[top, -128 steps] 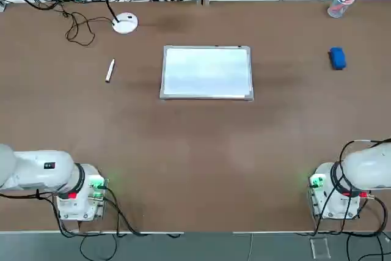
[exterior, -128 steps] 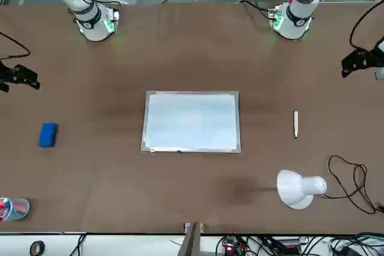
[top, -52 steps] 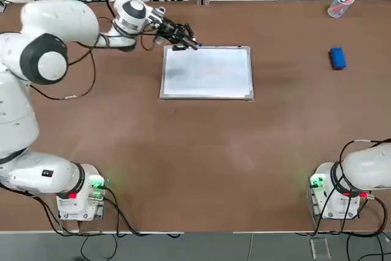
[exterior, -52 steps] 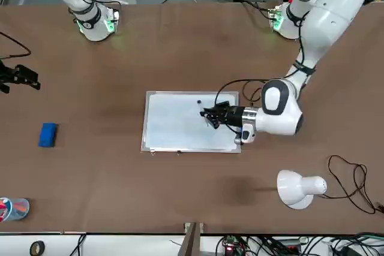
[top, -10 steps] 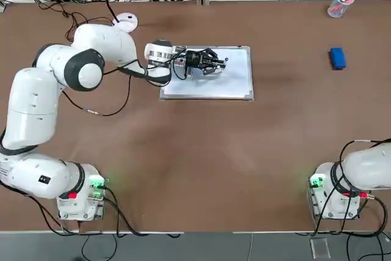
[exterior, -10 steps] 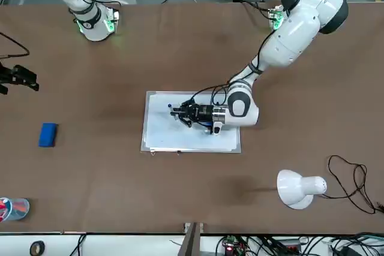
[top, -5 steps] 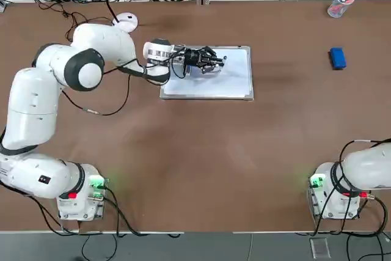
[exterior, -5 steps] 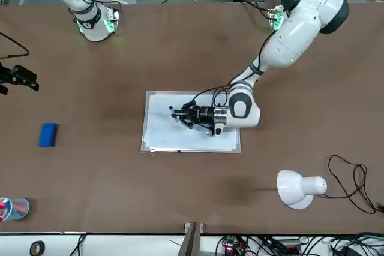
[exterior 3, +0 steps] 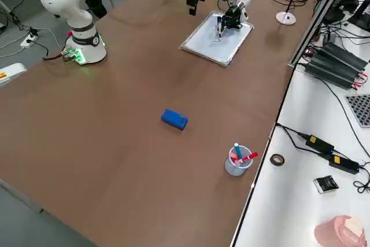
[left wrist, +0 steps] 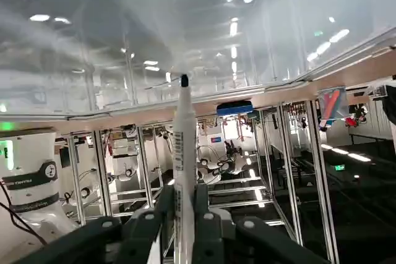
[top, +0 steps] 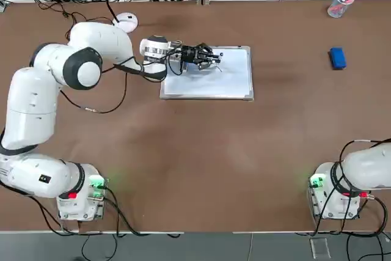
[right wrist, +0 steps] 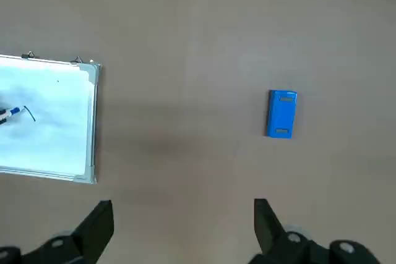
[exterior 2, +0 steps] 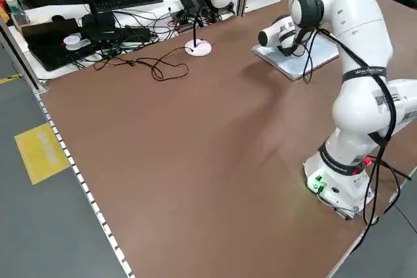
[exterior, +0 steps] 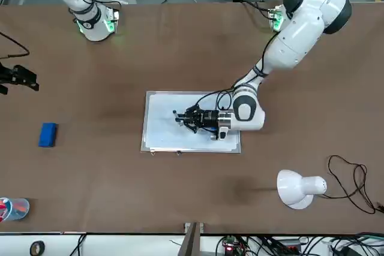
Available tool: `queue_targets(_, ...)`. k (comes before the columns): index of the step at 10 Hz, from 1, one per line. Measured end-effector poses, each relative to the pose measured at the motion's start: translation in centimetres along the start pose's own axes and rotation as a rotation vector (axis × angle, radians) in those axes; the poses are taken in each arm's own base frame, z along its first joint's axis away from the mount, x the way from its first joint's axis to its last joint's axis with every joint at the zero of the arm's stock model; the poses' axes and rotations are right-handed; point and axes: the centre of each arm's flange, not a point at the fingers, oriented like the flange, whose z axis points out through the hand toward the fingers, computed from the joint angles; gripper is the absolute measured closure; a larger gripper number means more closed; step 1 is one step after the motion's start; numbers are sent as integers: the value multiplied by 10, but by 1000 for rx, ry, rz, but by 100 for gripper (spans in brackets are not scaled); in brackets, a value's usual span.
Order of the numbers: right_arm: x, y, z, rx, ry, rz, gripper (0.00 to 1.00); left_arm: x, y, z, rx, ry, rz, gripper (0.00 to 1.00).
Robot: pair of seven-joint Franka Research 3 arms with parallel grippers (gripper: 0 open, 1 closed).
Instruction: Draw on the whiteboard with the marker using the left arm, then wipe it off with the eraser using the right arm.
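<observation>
1. Left gripper (left wrist: pixel 184 208): positioned over the whiteboard, closed on the slim white cylindrical marker (left wrist: pixel 184 153). The fingers clamp opposite sides of the barrel; the dark tip projects toward the board. Tip contact cannot be confirmed.

2. Work surface: the large rectangular whiteboard (top: pixel 236 80), white with a silver-grey frame, lies flat on the brown desk (top: pixel 201 163). A short, dark, curved stroke (right wrist: pixel 30 114) shows beside the marker tip. Drawing is judged to be in its early part.

3. Right gripper (right wrist: pixel 184 217): parked above the robot's right side of the desk, jaws wide apart, holding nothing.

4. Eraser: the small blue rounded block (exterior 3: pixel 174 119) lies on the desk to the robot's right of the board, well apart from it. The clear plastic cup (exterior 3: pixel 237 165) of pens stands near it, toward the far edge.

5. Handling, marker: expect a light, stiff, smooth barrel that may roll or pivot under side load. Grip the barrel squarely, clear of the tip, and apply light pressure.

6. Handling, eraser: expect a light, slightly compressible block. Grasp across its narrow width at mid-length, leaving the wiping face exposed. Withdraw the left arm before wiping, to avoid collision over the board.
</observation>
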Motion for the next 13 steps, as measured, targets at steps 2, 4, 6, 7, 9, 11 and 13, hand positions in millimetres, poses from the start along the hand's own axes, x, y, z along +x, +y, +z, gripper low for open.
queue_targets(2,0,0,0,0,0,0,0,-1,-3,-1,4,3,-3,83)
queue_targets(4,0,0,0,0,0,0,0,-3,-8,-4,13,12,-7,83)
queue_targets(6,0,0,0,0,0,0,0,-4,-11,-10,26,26,-3,83)
queue_targets(7,0,0,0,0,0,0,0,-5,-11,-14,31,31,0,83)
queue_targets(9,0,0,0,0,-1,0,0,-5,-10,-18,36,36,7,83)
queue_targets(11,0,0,0,0,-1,-1,0,-6,-8,-18,47,43,16,83)
queue_targets(13,0,0,0,0,-1,-1,0,-8,0,-22,58,60,5,83)
